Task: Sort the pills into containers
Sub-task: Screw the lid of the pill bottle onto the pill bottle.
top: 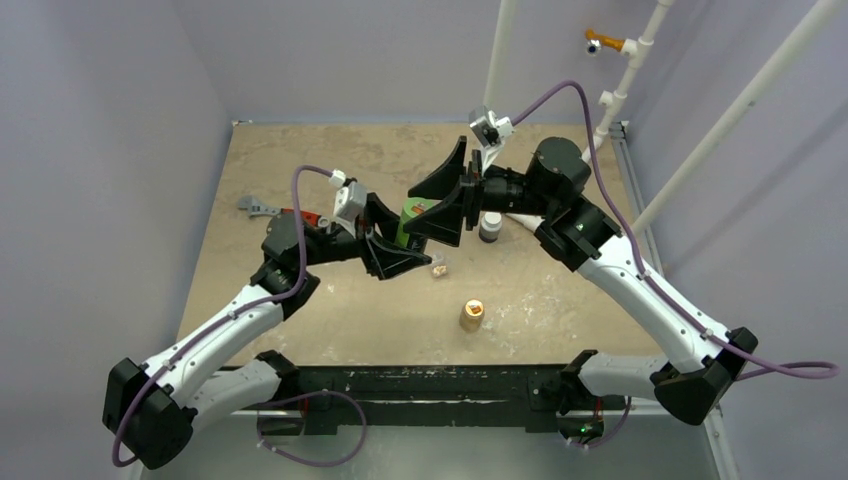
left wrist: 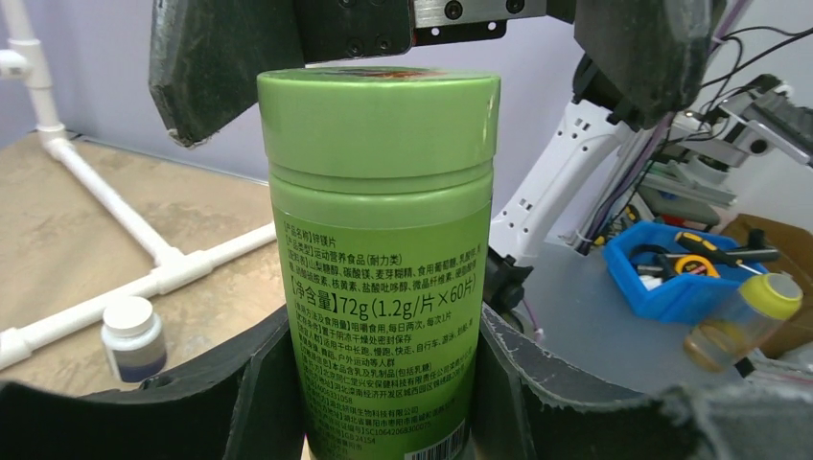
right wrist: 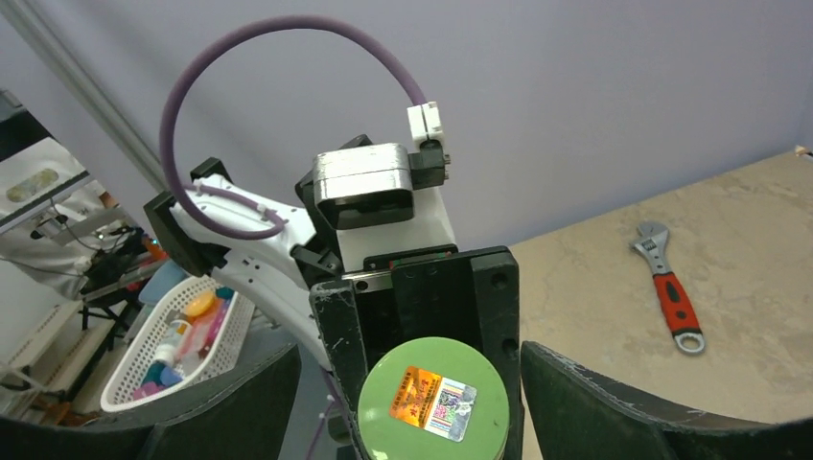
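My left gripper (left wrist: 383,388) is shut on a green pill bottle (left wrist: 383,240), held above the table with its green cap (right wrist: 433,402) on. In the top view the bottle (top: 412,214) sits between the two arms. My right gripper (top: 450,197) is open and faces the bottle's top. Its fingers (right wrist: 594,407) stand either side of the cap with a gap on each side. A small clear container (top: 438,268) lies on the table just below the left gripper, with a pale pinkish tint in it. I cannot make out single pills.
A tan-orange bottle (top: 471,315) stands near the front middle. A dark white-capped bottle (top: 490,226) stands under the right wrist. A red-handled wrench (top: 262,208) lies at the left. White pipes (top: 640,50) rise at the back right.
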Motion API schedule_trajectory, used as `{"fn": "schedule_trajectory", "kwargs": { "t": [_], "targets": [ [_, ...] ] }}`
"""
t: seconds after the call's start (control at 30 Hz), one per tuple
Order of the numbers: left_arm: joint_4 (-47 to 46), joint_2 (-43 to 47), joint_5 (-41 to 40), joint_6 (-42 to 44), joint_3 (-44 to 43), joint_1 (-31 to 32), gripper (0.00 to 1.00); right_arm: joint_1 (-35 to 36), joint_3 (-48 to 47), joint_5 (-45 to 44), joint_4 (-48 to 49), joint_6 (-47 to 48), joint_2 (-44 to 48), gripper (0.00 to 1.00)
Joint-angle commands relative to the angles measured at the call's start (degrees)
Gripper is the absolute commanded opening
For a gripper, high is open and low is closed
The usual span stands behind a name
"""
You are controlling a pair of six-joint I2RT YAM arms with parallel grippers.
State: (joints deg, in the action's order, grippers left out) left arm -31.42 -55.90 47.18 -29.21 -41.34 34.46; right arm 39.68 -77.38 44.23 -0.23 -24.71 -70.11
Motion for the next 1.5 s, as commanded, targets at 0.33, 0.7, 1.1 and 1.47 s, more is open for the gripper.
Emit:
{"fn": "schedule_trajectory", "kwargs": {
  "t": [0.33, 0.7, 1.1, 1.47],
  "targets": [
    [-12.5, -2.8, 4.3, -7.9, -1.4, -1.1, 0.00, -0.2, 0.4, 2.9, 2.9, -1.9, 0.5, 0.70],
    [-7.9, -2.9, 1.3, -5.6, -2.8, -1.0, 0.00, -0.2, -1.2, -2.6, -2.4, -1.2, -0.2, 0.27],
    [18.5, 1.6, -22.5, 11.7, -8.2, -0.1, 0.00, 1.3, -7.3, -26.0, -19.3, -0.3, -1.7, 0.07],
    [23.8, 0.4, -46.8, 25.4, -11.6, 10.2, 0.00, 9.8, -15.9, -46.2, -30.0, -5.3, -8.7, 0.02]
  ]
}}
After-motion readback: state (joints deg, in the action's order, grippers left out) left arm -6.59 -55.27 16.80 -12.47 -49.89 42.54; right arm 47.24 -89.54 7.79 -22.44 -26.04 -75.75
